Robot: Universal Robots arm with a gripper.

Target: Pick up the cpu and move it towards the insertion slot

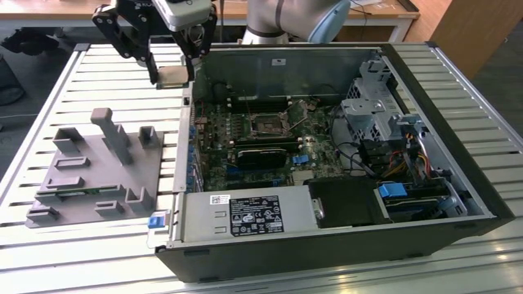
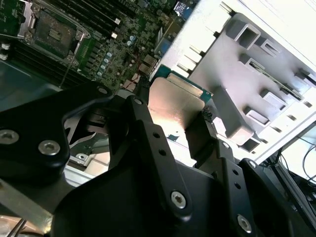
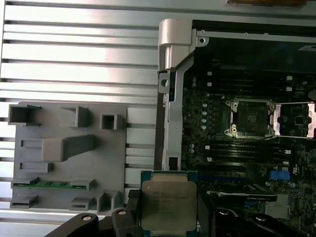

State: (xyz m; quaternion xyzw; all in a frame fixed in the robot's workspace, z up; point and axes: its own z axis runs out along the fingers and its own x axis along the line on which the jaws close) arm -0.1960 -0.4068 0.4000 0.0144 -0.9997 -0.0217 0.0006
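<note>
Slatted bench (image 1: 49, 92) carried an open computer case (image 1: 457, 153); grey fixture block (image 1: 90, 177) lay at its 9 o'clock in the exterior view. Insertion slot (image 1: 267, 122) sat on the motherboard (image 1: 245, 147), lid open. Claw (image 1: 173, 76) hung at the case's 10 o'clock edge, clenched on the cpu (image 1: 174, 76), well apart from the slot.

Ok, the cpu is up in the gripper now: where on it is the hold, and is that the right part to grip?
The gripper pinches the cpu on two opposite edges, its flat metal top facing the first wrist view. That suits a thin flat square: the edges are the only graspable part, and the underside stays free.
</note>
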